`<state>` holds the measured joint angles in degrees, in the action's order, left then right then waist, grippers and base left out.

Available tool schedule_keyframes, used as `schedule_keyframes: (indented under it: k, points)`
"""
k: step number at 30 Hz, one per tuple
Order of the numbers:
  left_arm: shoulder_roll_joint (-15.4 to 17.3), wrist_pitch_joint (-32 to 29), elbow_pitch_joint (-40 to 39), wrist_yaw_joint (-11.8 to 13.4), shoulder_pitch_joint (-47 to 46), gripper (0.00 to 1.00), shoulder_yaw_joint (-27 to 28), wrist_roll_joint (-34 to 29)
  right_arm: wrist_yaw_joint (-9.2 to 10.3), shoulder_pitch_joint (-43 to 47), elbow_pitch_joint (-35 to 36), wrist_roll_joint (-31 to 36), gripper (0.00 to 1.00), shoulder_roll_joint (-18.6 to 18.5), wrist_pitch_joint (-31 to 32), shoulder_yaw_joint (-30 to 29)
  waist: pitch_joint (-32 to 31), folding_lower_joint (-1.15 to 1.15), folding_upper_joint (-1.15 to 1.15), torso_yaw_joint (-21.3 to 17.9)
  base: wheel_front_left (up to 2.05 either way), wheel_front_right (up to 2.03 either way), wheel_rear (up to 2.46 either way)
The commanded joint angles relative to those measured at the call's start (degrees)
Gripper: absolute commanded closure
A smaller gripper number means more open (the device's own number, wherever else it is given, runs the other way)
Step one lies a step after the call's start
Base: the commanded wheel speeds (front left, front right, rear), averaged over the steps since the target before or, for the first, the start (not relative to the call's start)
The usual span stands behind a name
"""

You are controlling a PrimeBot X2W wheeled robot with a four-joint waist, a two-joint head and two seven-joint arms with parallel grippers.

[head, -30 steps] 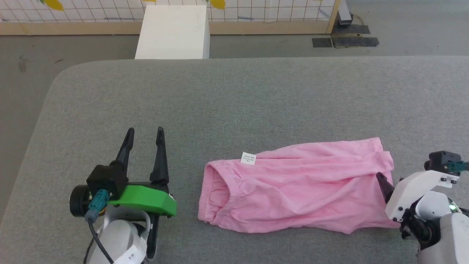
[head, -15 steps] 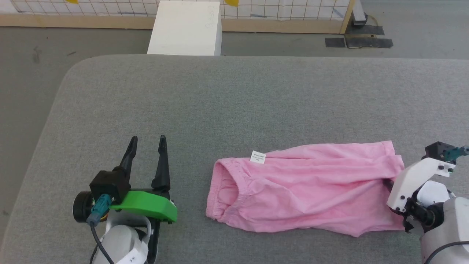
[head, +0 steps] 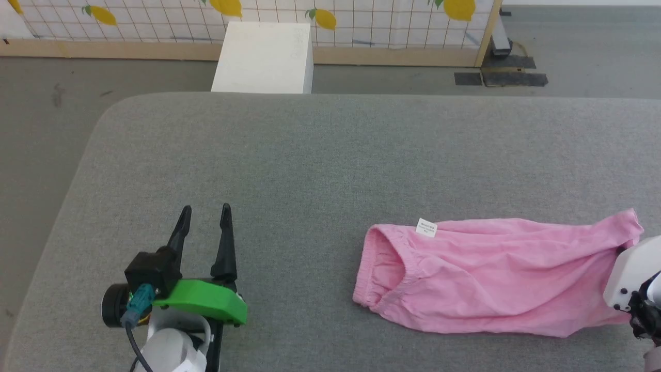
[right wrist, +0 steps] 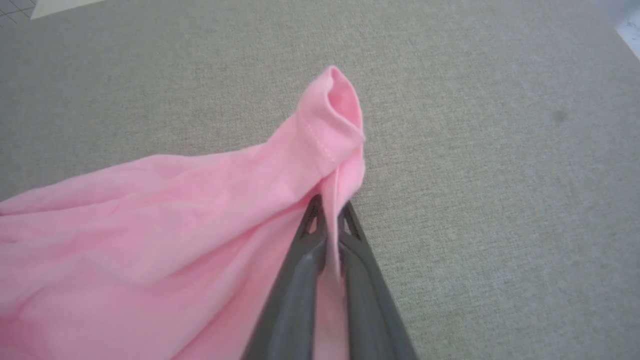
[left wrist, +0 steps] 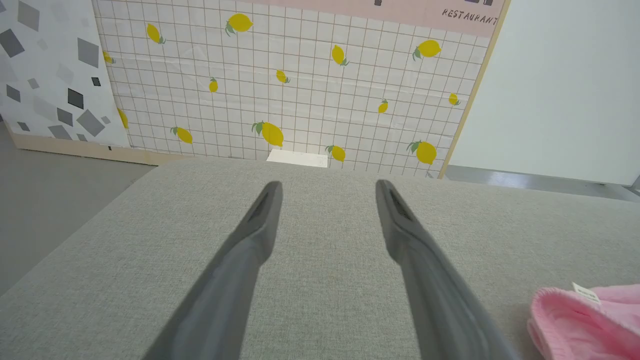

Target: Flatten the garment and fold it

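Observation:
The garment (head: 496,279) is pink and lies lengthwise on the grey table (head: 330,150), its ruffled waistband (head: 379,268) to the left and a small white label (head: 426,228) on its far edge. In the right wrist view my right gripper (right wrist: 330,205) is shut on the garment's (right wrist: 175,210) right-hand hem, with a fold of fabric pinched between the fingers. In the head view its white wrist housing (head: 632,271) covers that hem. My left gripper (head: 205,209) rests open well to the left of the waistband, nothing between its fingers (left wrist: 260,220). The waistband end (left wrist: 575,320) shows at the left wrist view's lower right.
A white box (head: 263,57) stands on the floor just past the table's far edge. Behind it runs a tiled panel with lemon prints (head: 361,15). The table's rounded left corner (head: 103,119) drops to grey floor.
My right gripper closed on the garment's right hem, and the whole garment has moved to the right. The left gripper stayed open in place. The camera shifted a little.

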<state>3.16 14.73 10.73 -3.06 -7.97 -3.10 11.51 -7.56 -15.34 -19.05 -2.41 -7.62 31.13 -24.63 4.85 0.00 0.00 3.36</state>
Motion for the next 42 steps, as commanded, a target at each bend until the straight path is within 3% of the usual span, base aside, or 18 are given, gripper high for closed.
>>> schedule_keyframes:
  k: [1, 7, 12, 16, 21, 31, 32, 33, 34, 42]
  points:
    - [-0.3, 0.3, 0.1, -0.3, 0.9, 0.00, -0.1, -0.3, 0.08, 1.0, 1.7, 0.7, 1.00, 0.5, 0.3, 0.4, -0.6, 0.00, 0.00, -0.1, 0.00, 0.00, 0.00]
    - [-0.3, 0.3, 0.4, -0.2, 2.4, 0.00, -0.4, 0.1, 0.08, 4.3, 11.3, 0.4, 1.00, 1.8, 2.5, 7.2, -2.2, 0.00, 0.00, -0.4, 0.00, 0.00, 0.00]
    - [-0.3, 0.3, 0.5, -0.3, 3.1, 0.00, -0.6, 0.3, 0.08, 5.9, 19.1, -1.0, 1.00, 2.3, 5.8, 18.6, -3.2, 0.00, 0.00, -0.3, 0.00, 0.00, 0.00]
    - [-0.3, 0.3, 0.6, -0.2, 3.2, 0.00, -1.0, 0.5, 0.08, 5.3, 21.1, -2.4, 1.00, 2.4, 7.9, 28.2, -3.5, 0.00, 0.00, 0.2, 0.00, 0.00, 0.00]
    - [-0.3, 0.3, 0.6, 0.0, 2.9, 0.00, -1.8, 1.0, 0.08, 2.7, 16.1, -3.7, 1.00, 2.9, 8.6, 37.5, -3.6, 0.00, 0.00, 1.5, 0.00, 0.00, 0.00]
    - [-0.3, 0.3, 0.2, 0.2, 3.3, 0.00, -2.2, 1.5, 0.08, -5.2, -1.5, -8.0, 1.00, 4.6, 4.1, 48.1, -3.3, 0.00, 0.00, 3.7, 0.00, 0.00, 0.00]
    - [-0.3, 0.3, 0.2, 0.2, 3.3, 0.00, -2.3, 1.5, 0.08, -5.9, -2.7, -8.6, 0.72, 4.6, 3.8, 48.9, -3.2, 0.00, 0.00, 3.8, 0.00, 0.00, 0.00]
    - [-0.3, 0.3, 0.2, 0.2, 3.2, 0.00, -2.5, 1.6, 0.08, -6.6, -4.2, -9.5, 0.32, 4.7, 3.4, 50.1, -3.1, 0.00, 0.00, 4.0, 0.00, 0.00, 0.00]
    - [-0.3, 0.3, 0.2, 0.3, 3.2, 0.00, -2.6, 1.6, 0.08, -7.1, -5.2, -10.6, 0.00, 4.7, 3.4, 51.1, -3.0, 0.00, 0.00, 4.1, 0.00, 0.00, 0.00]
    - [-0.3, 0.3, 0.0, 0.7, 3.1, 0.00, -2.6, 1.8, 0.08, -10.1, -3.7, -21.8, 0.00, 4.7, -2.4, 55.5, -2.4, 0.00, 0.00, 3.7, 0.00, 0.00, 0.00]
